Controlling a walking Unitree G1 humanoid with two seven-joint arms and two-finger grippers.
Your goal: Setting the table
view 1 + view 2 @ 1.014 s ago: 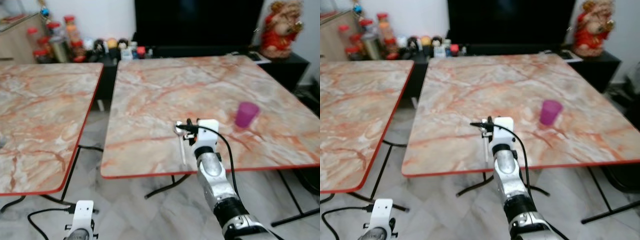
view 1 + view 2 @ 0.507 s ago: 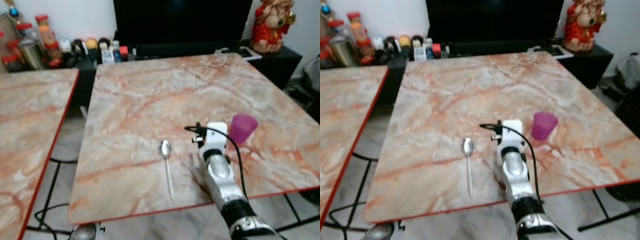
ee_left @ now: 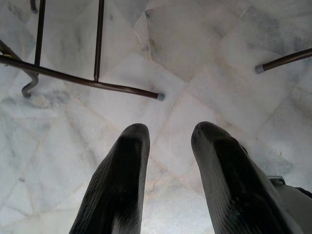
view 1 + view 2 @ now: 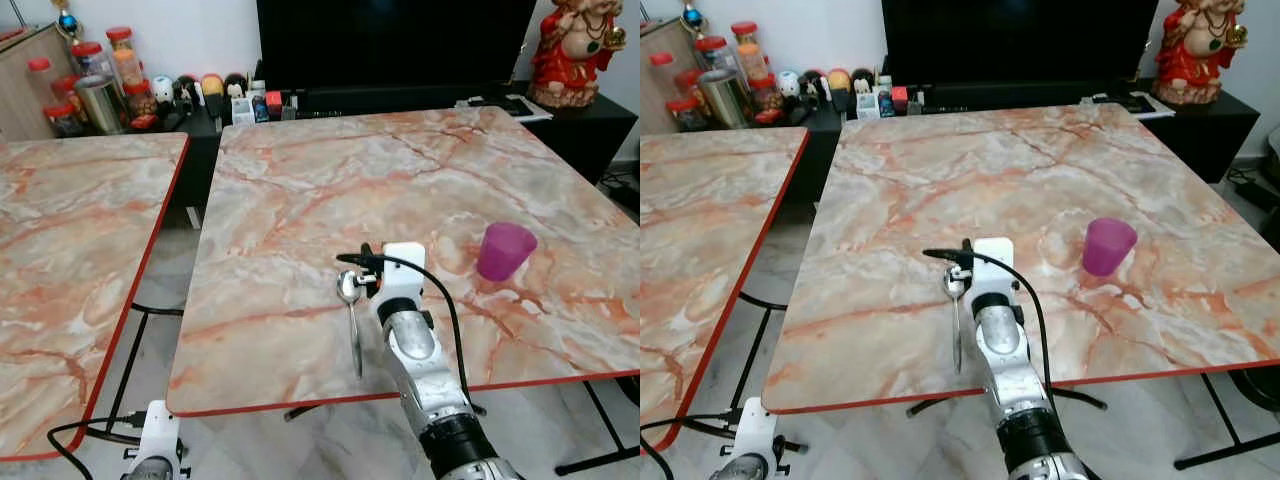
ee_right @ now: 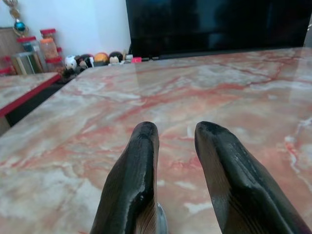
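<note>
Looking down at your marble table [image 4: 300, 190], you've got the spoon [image 4: 351, 312] lying flat near the front edge, left of its middle, bowl pointing toward the far edge and handle toward you. Your right gripper [image 5: 175, 161] sits low over the tabletop right beside the spoon — fingers [image 5: 134, 180] spread with a gap between them and holding nothing; a bit of the spoon's bowl peeks out at the base of one finger in the right wrist view. The purple cup [image 4: 503, 251] stands upright toward the right edge, well apart from the spoon. Your left gripper [image 3: 168, 161] hangs high above the tiled floor [image 3: 195, 48], fingers parted and empty — table legs [image 3: 97, 85] in front of it. A second marble table [image 4: 70, 250] sits off to the left.
</note>
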